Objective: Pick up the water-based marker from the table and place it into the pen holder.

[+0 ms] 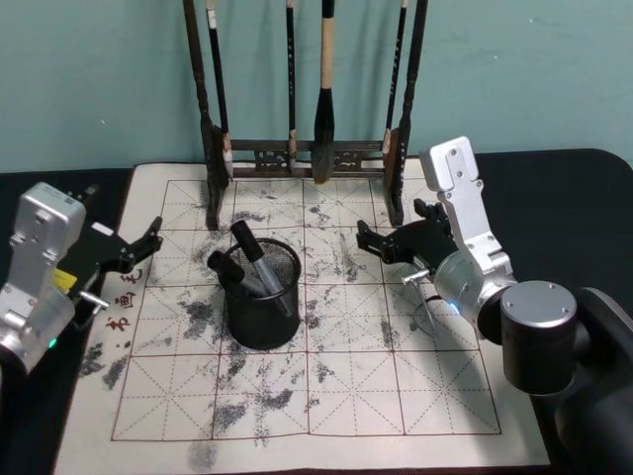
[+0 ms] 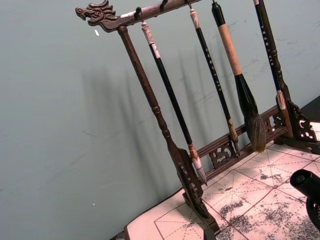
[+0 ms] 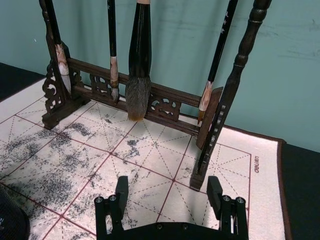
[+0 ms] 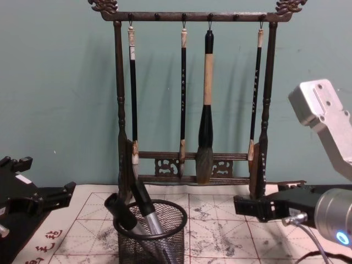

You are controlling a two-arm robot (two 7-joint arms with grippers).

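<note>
In the head view, the pen holder (image 1: 263,297) stood on the ink-stained grid mat (image 1: 326,376) that covered the dark table (image 1: 574,188), a little left of the mat's middle. Two markers leaned inside it, black caps up: the water-based marker (image 1: 259,263) with a clear barrel, and a second dark marker (image 1: 227,269) beside it. The left pincer (image 1: 146,247) hung over the mat's left edge, fingers spread and holding nothing. The right pincer (image 1: 378,247) hovered to the right of the holder, also spread and empty. Behind the holder stood the wooden brush rack (image 1: 307,148).

In the left wrist view, the rack (image 2: 170,145) with its hanging brushes (image 2: 240,85) rose against the teal wall (image 2: 60,125), and a black marker cap (image 2: 305,182) showed at the edge.

In the right wrist view, the right pincer (image 3: 170,200) had its two fingers (image 3: 120,189) wide apart over the mat (image 3: 100,155), pointing toward the rack's base (image 3: 150,102). A bit of the holder's mesh (image 3: 10,220) showed in a corner.

In the chest view, the holder (image 4: 151,236) stood in front of the rack (image 4: 192,93), both markers (image 4: 144,206) leaning left out of its rim. The left pincer (image 4: 58,193) sat low at the left, the right pincer (image 4: 253,208) at the right, each well apart from the holder.
</note>
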